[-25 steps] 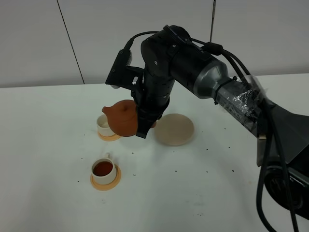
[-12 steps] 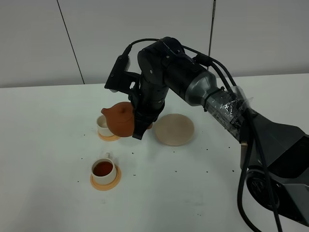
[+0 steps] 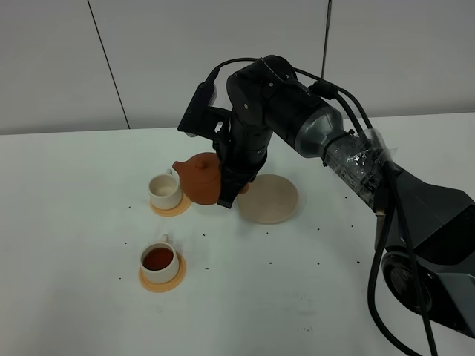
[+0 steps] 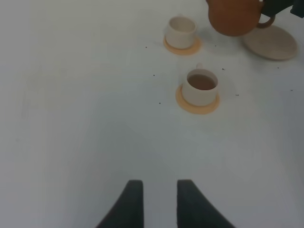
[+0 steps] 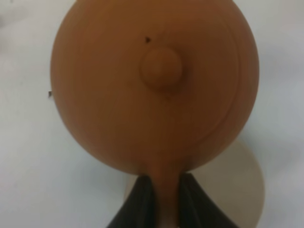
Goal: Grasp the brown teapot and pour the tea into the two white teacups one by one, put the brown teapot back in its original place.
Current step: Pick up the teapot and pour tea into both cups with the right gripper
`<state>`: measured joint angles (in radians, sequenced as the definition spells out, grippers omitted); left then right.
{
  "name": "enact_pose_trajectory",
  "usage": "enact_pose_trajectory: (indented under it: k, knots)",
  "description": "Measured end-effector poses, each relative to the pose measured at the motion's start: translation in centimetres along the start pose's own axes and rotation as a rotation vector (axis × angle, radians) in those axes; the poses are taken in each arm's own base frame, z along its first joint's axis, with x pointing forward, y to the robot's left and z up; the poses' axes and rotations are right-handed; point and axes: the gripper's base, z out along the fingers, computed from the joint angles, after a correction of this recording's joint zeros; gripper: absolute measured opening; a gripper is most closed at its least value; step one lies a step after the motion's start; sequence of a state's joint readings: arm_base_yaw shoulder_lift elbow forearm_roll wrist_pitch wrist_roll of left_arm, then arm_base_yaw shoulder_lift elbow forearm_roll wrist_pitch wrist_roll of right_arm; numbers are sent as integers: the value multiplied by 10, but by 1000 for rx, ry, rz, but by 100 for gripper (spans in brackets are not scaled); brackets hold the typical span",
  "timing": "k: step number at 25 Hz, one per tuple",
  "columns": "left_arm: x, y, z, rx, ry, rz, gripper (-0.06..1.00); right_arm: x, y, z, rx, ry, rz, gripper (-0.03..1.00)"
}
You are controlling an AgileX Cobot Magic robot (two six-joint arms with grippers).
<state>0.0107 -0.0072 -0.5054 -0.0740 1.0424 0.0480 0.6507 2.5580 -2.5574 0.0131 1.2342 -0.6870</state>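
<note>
Exterior high: R gripper (image 3: pixel 227 191) pinches brown teapot (image 3: pixel 199 176) by handle; far white teacup (image 3: pixel 165 190) at pot's 9 o'clock, beige saucer (image 3: pixel 269 198) at 4. L gripper (image 4: pixel 155 203) jaws slightly apart, empty.

From the right wrist we see the brown teapot (image 5: pixel 118 95) soft and out of focus, its spout out of sight, and it covers part of the pale saucer (image 5: pixel 244 190). The right gripper (image 5: pixel 164 202) is cut off by the edge, only its finger ends showing. From the left wrist the teapot's top is cropped, and the left gripper (image 4: pixel 159 204) shows just two finger ends. From high up the arm hides the handle — and the dark specks (image 3: pixel 319 262) on the table (image 3: pixel 74 222) are too small for us to name.
</note>
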Motion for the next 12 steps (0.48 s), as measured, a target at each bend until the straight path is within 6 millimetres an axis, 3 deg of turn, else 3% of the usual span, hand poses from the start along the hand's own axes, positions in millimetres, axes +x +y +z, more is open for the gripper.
enact_pose_trajectory:
  k: [12]
  knots:
    - [0,0,0,0,0,0,24,2,-3,0,5,4,-18,9]
